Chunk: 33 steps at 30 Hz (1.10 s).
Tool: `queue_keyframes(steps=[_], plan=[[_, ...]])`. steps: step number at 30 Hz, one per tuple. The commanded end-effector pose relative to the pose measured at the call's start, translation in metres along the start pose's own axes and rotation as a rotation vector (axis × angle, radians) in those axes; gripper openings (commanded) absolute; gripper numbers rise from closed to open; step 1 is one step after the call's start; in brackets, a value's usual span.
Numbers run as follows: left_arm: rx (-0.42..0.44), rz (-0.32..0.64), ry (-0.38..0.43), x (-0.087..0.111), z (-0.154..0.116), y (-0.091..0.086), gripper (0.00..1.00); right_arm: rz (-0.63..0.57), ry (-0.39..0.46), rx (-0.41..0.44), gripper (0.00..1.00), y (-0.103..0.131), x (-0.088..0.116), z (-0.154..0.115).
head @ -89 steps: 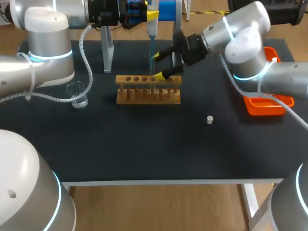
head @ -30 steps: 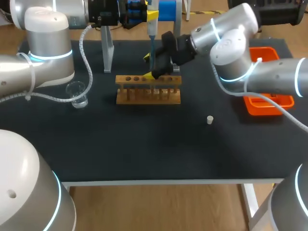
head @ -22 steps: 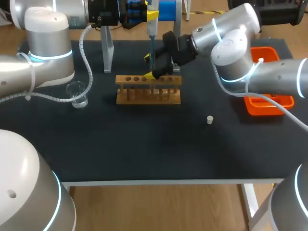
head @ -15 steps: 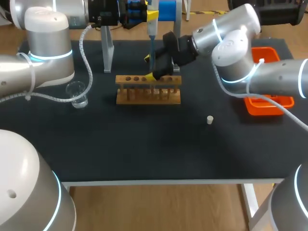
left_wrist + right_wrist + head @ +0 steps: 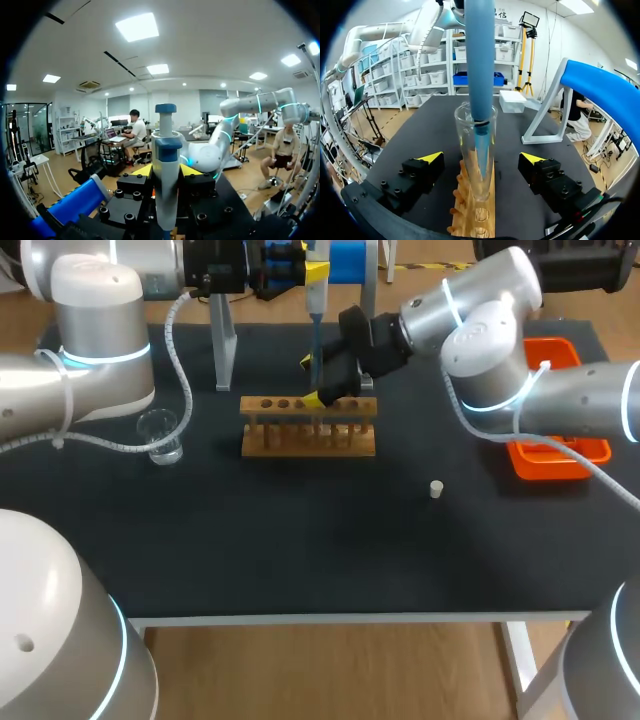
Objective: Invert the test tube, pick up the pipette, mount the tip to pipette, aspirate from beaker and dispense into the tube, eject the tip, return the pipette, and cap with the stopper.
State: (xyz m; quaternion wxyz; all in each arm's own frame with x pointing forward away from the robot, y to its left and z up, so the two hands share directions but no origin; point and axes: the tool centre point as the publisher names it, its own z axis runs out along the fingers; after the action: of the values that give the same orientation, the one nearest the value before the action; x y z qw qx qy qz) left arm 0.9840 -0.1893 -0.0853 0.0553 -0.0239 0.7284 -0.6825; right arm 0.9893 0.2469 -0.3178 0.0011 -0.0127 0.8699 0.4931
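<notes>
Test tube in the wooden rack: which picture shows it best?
The right wrist view: the test tube stands upright in the rack, untouched inside the open right pincer, with the pipette tip inside. The head view mostly hides it behind that pincer. The left wrist view misses it.

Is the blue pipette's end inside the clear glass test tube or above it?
Inside: the right wrist view shows the blue pipette passing through the clear glass test tube's rim, ending partway down.

A dark bench point(image 5: 300, 540) carries a wooden rack point(image 5: 308, 428) towards the back middle. A clear glass beaker point(image 5: 160, 436) stands well to its left, a small white stopper point(image 5: 436, 489) nearer front right, and an orange tray point(image 5: 530, 462) at the right edge.
</notes>
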Motion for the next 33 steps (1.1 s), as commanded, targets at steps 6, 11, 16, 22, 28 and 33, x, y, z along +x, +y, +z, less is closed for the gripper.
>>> queue_keyframes(steps=[6,11,16,22,28,33], plan=[[-0.006,0.006,-0.006,0.004,-0.001,-0.006,0.00,0.000,0.003,0.003,1.00,0.000,0.000,-0.002],[-0.008,0.016,-0.014,0.006,-0.002,-0.012,0.00,0.000,0.003,0.003,1.00,0.000,0.000,-0.002],[-0.008,0.020,-0.021,0.006,-0.001,-0.017,0.00,0.000,0.003,0.003,1.00,0.000,0.000,-0.002],[-0.012,0.018,-0.024,0.006,0.001,-0.021,0.00,0.000,0.003,0.003,1.00,0.000,0.000,-0.002],[-0.016,0.016,-0.031,0.006,0.002,-0.025,0.00,0.000,0.003,0.003,1.00,0.000,0.000,-0.002],[-0.021,0.019,-0.037,0.009,0.003,-0.030,0.00,0.000,0.003,0.003,1.00,0.000,0.000,-0.002]])
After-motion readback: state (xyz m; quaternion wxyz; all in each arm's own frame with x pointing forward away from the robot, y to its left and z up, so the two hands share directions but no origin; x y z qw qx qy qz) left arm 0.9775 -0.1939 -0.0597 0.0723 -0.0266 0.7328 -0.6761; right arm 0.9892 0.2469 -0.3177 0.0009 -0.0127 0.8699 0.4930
